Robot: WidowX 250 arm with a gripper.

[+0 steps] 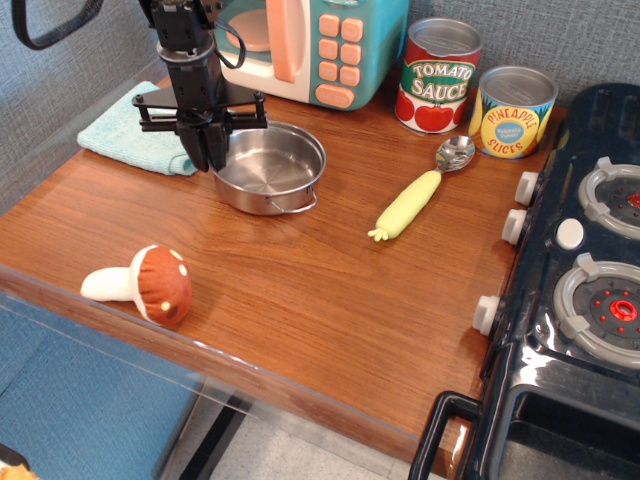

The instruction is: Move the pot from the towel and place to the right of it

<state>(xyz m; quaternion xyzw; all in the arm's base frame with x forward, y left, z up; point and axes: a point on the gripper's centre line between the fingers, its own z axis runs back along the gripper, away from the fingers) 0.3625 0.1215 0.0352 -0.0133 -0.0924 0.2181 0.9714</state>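
The shiny steel pot (272,172) sits low on the wooden table, just right of the light teal towel (125,132), which lies at the back left. One wire handle points toward the front. My black gripper (208,156) comes down from above at the pot's left rim. Its fingers stand close together on that rim and appear shut on it. The gripper hides the rim's left edge and the towel's right end.
A teal toy microwave (320,45) stands right behind the pot. Two tins (440,75) (513,110) stand at the back right. A yellow-handled spoon (412,200) lies right of the pot, a toy mushroom (145,285) at the front left, and a toy stove (590,270) along the right edge.
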